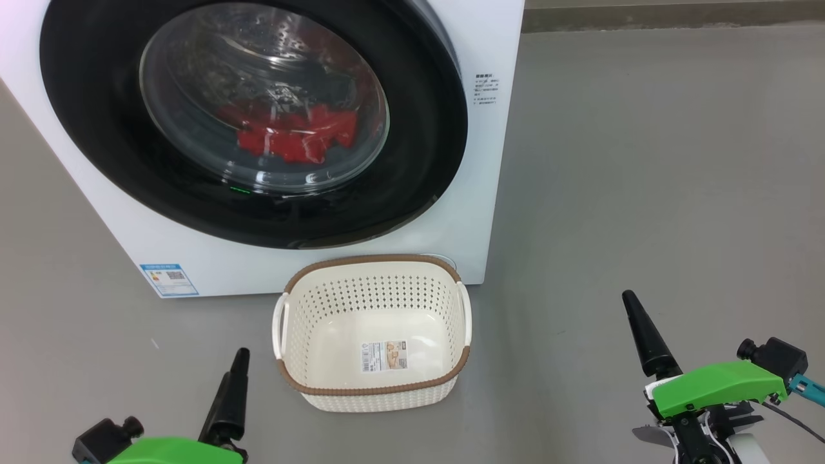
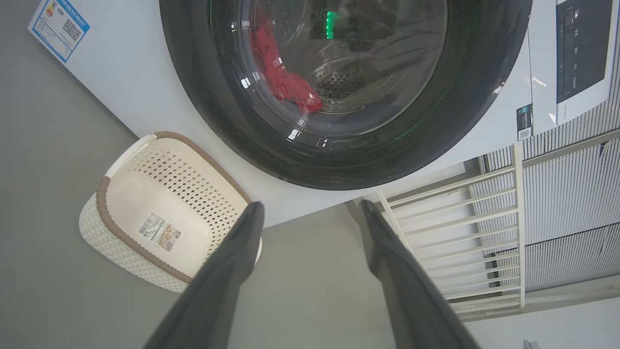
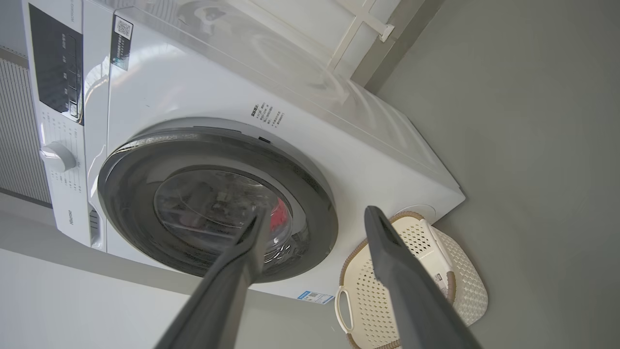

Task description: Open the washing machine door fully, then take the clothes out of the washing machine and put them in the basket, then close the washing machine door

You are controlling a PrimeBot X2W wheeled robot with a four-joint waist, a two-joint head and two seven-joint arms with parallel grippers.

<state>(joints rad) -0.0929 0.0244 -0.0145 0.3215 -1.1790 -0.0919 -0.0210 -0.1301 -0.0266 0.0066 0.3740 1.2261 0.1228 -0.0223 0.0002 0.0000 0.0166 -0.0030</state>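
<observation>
Both hands hang wide and empty, left hand (image 2: 311,206) at 7 o'clock and right hand (image 3: 317,213) at 4 o'clock in the head view, so step 1 is pending: the washing machine door (image 1: 258,77) at 11 o'clock, apparently shut over the clothes (image 1: 293,138), likely needs catching at its rim and swinging fully open.

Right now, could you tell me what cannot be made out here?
Head view: the washing machine door is cut off by the top edge.
Head view: reflections blur the clothes; their count is unclear.
Right wrist view: the right gripper partly hides the basket.
</observation>
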